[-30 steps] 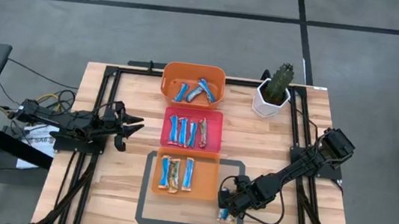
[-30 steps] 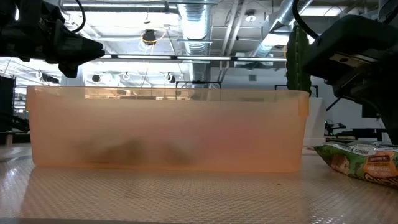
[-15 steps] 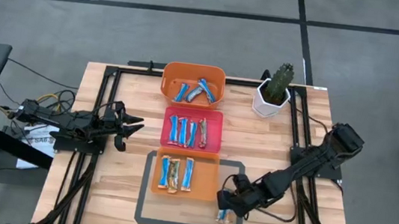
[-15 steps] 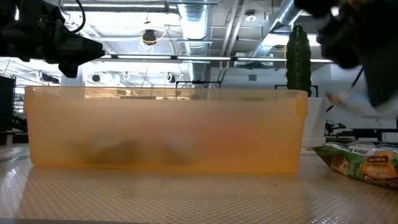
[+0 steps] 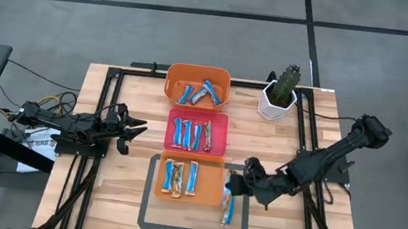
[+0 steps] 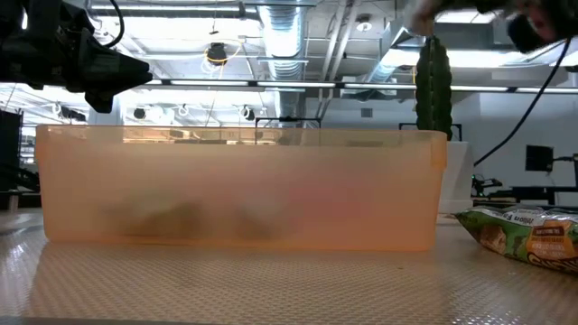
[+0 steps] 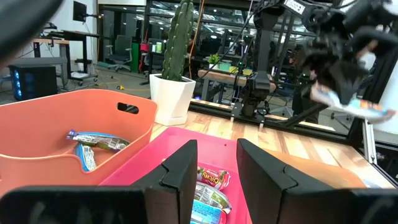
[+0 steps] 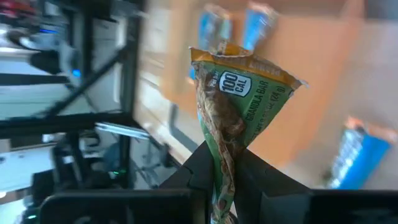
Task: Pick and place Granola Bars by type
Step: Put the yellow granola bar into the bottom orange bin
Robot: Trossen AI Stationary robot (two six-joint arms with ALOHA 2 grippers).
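My right gripper (image 5: 234,185) hovers by the right wall of the near orange tray (image 5: 214,179), shut on a green-and-orange granola bar (image 8: 239,93). A loose bar lies on the table below it (image 5: 228,210): a blue one (image 8: 359,155). More bars lie in the near tray (image 5: 180,178), the pink-red tray (image 5: 190,134) and the far orange tray (image 5: 200,93). My left gripper (image 5: 138,128) (image 7: 216,180) waits open, left of the pink-red tray. My right gripper pinches the green-and-orange bar near one end (image 8: 222,155) between its two fingers. The rest of the bar sticks out past the fingertips to its crimped free end (image 8: 245,67). The bar is lifted clear of the table.
A cactus in a white pot (image 5: 280,92) stands at the far right of the table. The three trays sit in a row down the middle, the near one inside a dark taped rectangle (image 5: 144,219). The near tray's wall (image 6: 244,190) fills the low view. Bare wood lies left and right.
My right gripper has risen from the table near the near edge and moved toward the far edge and the near orange tray, carrying the green-and-orange bar up clear. In the low view the right arm has climbed to the top edge of the picture. The loose bar has stayed put.
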